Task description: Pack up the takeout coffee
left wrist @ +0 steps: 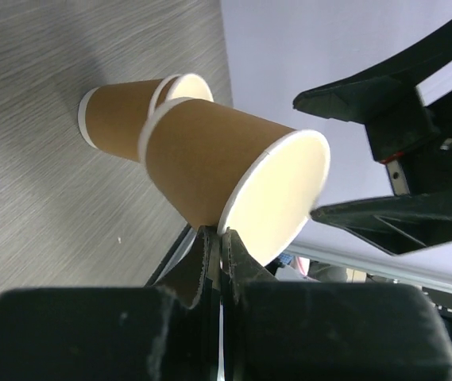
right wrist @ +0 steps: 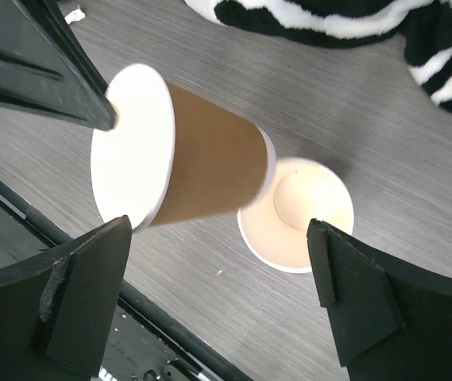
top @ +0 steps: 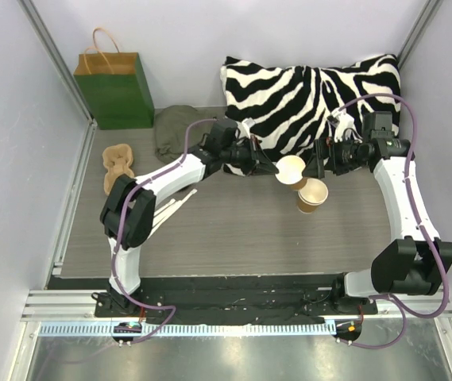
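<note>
Where the two arms meet over the middle of the table (top: 233, 238), we see the left gripper (left wrist: 219, 242) closed tight on the rim of a tilted cup (left wrist: 210, 159) of tan paper, one finger inside the mouth and one outside. The tilted cup hangs clear of the table top, tipped so that its white mouth faces up and toward the left gripper. The right gripper stands wide open with nothing in it. Its two black fingers (right wrist: 83, 302) frame both cups without touching either (the left wrist view shows them spread just beside the tilted cup's mouth). A standing cup (right wrist: 297, 214), also tan, sits upright on the table just beside the tilted cup's base, its white inside open to view; whether the two touch we cannot tell. Both cups show open mouths, so we cannot pick out the takeout coffee between them. By the far wall a green paper bag (top: 114, 87) stands at the left, a pulp tray (top: 117, 163) lies near it, and a zebra-striped cushion (top: 313, 87) sits behind the grippers.
</note>
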Tool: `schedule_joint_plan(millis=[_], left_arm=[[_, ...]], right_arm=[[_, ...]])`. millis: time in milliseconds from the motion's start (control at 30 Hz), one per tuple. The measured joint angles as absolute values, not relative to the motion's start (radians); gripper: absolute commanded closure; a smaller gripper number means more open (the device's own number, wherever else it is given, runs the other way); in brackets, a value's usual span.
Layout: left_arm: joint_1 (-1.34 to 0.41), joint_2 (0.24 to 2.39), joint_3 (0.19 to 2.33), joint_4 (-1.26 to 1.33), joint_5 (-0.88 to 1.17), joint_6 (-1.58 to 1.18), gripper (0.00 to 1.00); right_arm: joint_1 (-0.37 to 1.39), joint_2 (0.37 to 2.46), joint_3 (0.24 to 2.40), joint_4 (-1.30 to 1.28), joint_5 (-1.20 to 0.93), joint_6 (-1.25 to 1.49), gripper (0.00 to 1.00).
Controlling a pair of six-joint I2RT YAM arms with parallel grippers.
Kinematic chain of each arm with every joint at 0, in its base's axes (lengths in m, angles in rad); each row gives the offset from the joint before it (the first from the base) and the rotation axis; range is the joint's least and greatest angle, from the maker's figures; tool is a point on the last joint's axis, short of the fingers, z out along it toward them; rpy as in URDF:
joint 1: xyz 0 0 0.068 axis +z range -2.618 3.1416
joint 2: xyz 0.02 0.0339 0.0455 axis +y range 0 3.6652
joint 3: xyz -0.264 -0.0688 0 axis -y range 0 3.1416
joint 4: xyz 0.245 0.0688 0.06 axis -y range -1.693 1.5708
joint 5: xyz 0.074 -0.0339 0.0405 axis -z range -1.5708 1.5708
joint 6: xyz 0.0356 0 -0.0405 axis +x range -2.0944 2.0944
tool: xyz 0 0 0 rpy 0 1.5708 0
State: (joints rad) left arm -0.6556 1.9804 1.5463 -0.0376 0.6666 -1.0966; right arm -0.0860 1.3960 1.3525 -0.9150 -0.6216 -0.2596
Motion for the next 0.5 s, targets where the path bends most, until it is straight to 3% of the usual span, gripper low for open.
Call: schedule_joint_plan(millis=[267, 500], left_arm=[[-0.539, 1.822, 1.492, -0.03, 0.712, -1.117, 1.0], [-0.447, 1.724, 1.454, -0.153, 0.715, -0.968, 1.0]], right_arm=[[-0.049, 1.38, 1.357, -0.977, -0.524, -0.33, 0.3], [0.193, 1.383, 1.256, -0.96, -0.31, -0.338, 0.44]])
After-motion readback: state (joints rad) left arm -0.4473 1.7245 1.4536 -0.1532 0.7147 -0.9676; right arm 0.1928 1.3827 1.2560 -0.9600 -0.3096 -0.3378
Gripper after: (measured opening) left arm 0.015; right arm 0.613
